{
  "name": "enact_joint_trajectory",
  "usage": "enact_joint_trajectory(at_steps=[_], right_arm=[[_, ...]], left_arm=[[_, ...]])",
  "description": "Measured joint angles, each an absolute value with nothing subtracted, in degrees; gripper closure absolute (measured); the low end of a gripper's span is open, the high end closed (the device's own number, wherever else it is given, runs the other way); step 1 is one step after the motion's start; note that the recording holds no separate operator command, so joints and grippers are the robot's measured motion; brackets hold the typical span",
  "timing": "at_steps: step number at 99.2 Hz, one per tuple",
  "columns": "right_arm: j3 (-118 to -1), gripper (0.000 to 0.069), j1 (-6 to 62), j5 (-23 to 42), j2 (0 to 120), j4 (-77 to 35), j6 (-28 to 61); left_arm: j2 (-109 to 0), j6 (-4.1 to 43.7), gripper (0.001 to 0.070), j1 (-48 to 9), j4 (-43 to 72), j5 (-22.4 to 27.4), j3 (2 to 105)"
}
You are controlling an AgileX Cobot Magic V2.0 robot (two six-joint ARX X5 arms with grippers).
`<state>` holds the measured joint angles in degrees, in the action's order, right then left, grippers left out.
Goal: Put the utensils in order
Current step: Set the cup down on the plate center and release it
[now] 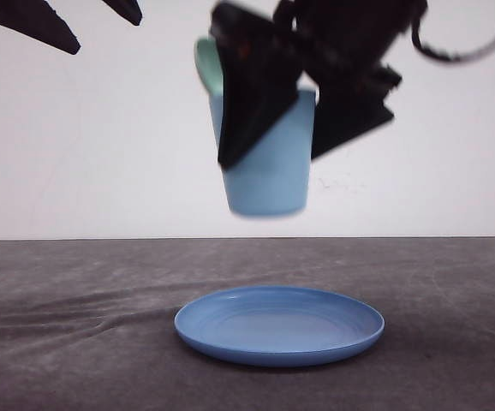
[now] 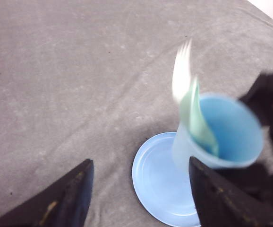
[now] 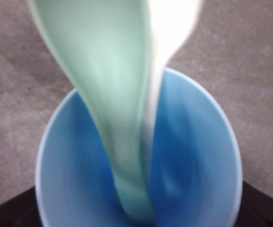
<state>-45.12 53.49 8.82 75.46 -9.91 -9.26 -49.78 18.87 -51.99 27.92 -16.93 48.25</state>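
The right gripper (image 1: 269, 128) has its jaws clenched on the rim and wall of the light blue cup (image 1: 269, 184), one dark finger running down the cup's front face and the other pressing from the far side, so the cup hangs in the air well above the desk (image 1: 76, 342). The cup is lifted clear and looks slightly tilted, and motion blur softens its edges in every view. Both utensils stand inside it, handles down: the mint-green spoon (image 3: 103, 94) leans against the inner wall with its bowl rising past the rim, and the white fork (image 2: 181, 71) stands just beside it, touching or nearly so, its tines pointing up. Standing them in the cup keeps them together, which seems to be the point of the tidying, so the sorting itself looks done and what remains is probably setting the cup down. The blue plate (image 1: 279, 325) lies flat on the grey desk directly under the cup, a likely landing place, though that is only a guess. The left gripper (image 2: 141, 198) hangs off to the robot's left, jaws spread and released with nothing between them, well apart from the cup and out of the way.
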Motion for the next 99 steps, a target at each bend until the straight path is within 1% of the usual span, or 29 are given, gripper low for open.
enact_joint_trajectory(at_steps=[19, 36, 58, 82, 88, 95, 99], right_arm=[[-37.6, 0.0236, 54.08, 10.09, 78.22, 0.25, -11.53], [-35.51, 0.0236, 54.06, 10.61, 81.34, 5.1, -12.43], [-35.44, 0.0238, 54.06, 10.98, 84.82, 9.41, -12.67], [-35.44, 0.0235, 54.06, 11.68, 84.9, 9.48, -13.56], [-35.44, 0.0195, 54.06, 11.66, 84.9, 9.32, -13.61], [-35.44, 0.0096, 54.06, 11.66, 84.9, 8.58, -13.91], [-35.44, 0.0052, 54.06, 11.64, 84.9, 7.97, -14.04]], left_arm=[[-49.78, 18.87, 0.0323, -51.99, 27.92, -16.93, 48.25], [-49.78, 18.87, 0.0323, -51.99, 27.94, -16.93, 48.25], [-49.78, 18.87, 0.0323, -51.99, 27.97, -16.93, 48.25], [-49.78, 18.87, 0.0323, -51.99, 28.01, -16.93, 48.25], [-49.78, 18.87, 0.0323, -51.99, 28.03, -16.93, 48.25], [-49.78, 18.87, 0.0323, -51.99, 28.03, -16.93, 48.25], [-49.78, 18.87, 0.0323, -51.99, 28.03, -16.93, 48.25]])
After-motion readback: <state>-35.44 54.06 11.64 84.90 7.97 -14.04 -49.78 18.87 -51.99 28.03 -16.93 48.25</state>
